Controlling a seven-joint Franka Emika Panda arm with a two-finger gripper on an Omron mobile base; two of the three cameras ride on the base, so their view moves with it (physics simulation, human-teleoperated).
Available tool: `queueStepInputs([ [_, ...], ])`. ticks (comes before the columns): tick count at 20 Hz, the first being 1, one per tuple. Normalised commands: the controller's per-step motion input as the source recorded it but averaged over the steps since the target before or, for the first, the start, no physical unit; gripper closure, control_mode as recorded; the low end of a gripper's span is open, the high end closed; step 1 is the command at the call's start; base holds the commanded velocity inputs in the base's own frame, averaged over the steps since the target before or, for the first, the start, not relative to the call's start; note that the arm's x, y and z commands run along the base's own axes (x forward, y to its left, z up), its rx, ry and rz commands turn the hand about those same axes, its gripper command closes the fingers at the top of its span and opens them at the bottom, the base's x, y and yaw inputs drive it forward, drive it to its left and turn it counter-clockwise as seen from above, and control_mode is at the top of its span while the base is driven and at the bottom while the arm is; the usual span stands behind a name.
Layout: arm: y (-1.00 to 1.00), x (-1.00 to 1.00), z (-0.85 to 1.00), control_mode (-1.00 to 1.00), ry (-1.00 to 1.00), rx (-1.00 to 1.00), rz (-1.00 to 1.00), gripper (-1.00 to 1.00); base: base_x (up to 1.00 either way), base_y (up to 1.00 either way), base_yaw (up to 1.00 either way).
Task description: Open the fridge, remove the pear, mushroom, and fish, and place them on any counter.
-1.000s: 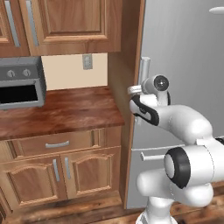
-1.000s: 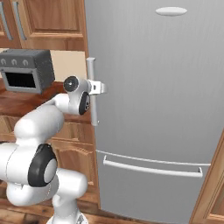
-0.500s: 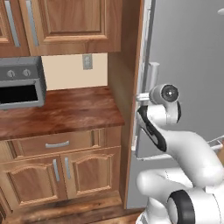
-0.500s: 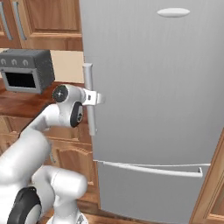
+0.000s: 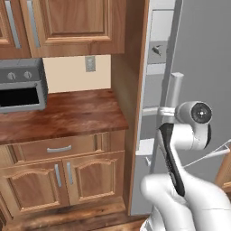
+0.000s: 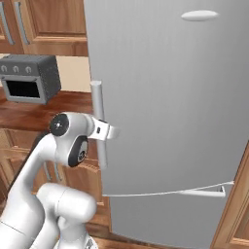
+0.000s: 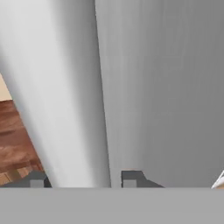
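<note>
Step in hand: opening fridge [image 6: 165,97]. Gripper [image 7: 83,179] fingers straddle vertical handle [image 6: 98,121], clamped on it; door ajar, shelves showing beside counter [image 5: 63,115]. Next: swing door wider, then reach inside.

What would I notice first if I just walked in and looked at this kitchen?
The big grey fridge on the right, with its door swung partly open. The white robot arm reaches up from below, and its fingers sit on either side of the door's tall silver handle. To the left, a small grey toaster oven stands on the dark wooden counter.
</note>
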Motion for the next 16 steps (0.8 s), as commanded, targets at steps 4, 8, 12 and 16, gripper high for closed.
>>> queueStepInputs([
  [4, -0.79, -1.0, -0.26, -1.0, 0.01, 0.12, -0.13, 1.0, 0.0, 0.0, 0.0],
  [8, -0.71, -1.0, -0.26, -1.0, 0.02, 0.12, -0.15, 1.0, 0.0, 0.0, 0.0],
  [12, -0.55, -1.0, -0.32, -1.0, 0.02, 0.12, -0.15, 1.0, 0.0, 0.0, 0.0],
  [16, -0.48, -1.0, -0.33, -1.0, 0.0, 0.11, -0.14, 1.0, 0.0, 0.0, 0.0],
])
